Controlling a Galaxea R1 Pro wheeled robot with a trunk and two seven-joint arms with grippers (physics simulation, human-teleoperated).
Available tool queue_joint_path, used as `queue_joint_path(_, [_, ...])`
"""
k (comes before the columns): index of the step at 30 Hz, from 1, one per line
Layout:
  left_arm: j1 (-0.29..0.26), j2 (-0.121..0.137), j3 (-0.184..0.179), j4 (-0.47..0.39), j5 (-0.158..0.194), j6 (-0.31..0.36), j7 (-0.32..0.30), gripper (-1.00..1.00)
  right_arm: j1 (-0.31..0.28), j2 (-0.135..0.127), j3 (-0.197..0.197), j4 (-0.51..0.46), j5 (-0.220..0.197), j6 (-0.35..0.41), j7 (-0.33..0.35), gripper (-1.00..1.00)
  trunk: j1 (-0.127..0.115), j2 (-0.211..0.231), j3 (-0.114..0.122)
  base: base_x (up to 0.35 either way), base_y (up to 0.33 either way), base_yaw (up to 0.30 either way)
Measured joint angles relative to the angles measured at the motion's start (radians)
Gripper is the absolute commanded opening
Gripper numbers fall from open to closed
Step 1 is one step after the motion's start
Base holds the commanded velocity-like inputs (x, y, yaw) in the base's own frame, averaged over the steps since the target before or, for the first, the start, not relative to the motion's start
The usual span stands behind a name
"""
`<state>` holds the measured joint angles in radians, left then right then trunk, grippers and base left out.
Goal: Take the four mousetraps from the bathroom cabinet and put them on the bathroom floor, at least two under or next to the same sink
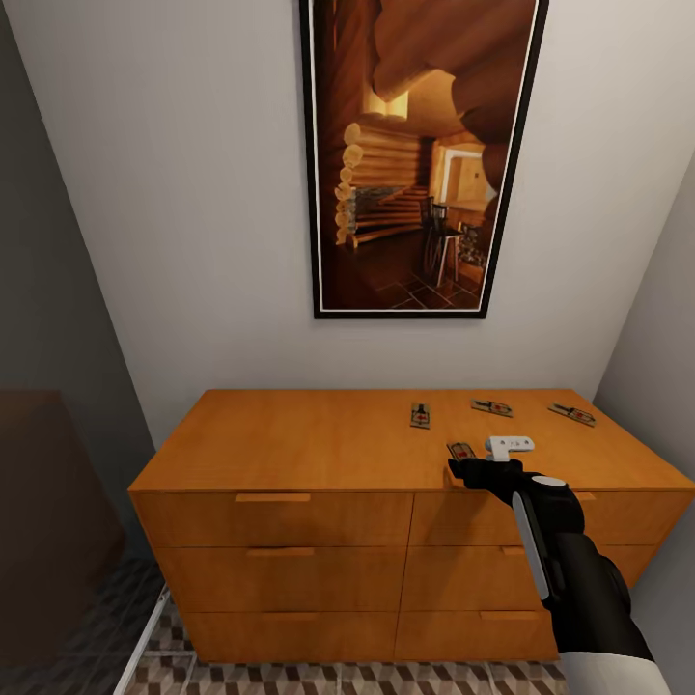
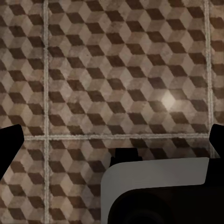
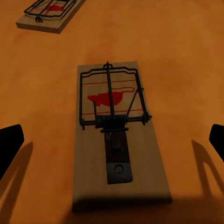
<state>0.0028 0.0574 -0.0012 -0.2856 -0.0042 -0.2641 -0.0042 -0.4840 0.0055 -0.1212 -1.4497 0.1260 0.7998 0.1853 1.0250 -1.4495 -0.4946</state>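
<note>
Right wrist view shows the nearest mousetrap [image 3: 116, 135] lying flat near the front edge of the cabinet [image 1: 319, 444] top between wide-open jaws (light, stiff, thin wood, I judge), best pinched across its long bare edges.

No readable text, label, brand, number or sign shows anywhere.

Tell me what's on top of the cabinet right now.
Four mousetraps lie flat on the cabinet: three farther back, one near the front edge, partly hidden by the right gripper, whose open jaws flank it.
</note>
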Motion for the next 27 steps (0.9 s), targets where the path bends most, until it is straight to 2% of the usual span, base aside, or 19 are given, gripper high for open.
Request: queue_joint_path(27, [0.0, 0.001, 0.0, 0.0, 0.0, 0.0, 0.0, 1.0, 0.0, 0.0, 0.0, 0.027, 0.002, 0.0, 0.0, 1.0, 0.0, 0.0, -0.006, 0.0, 0.0, 0.0])
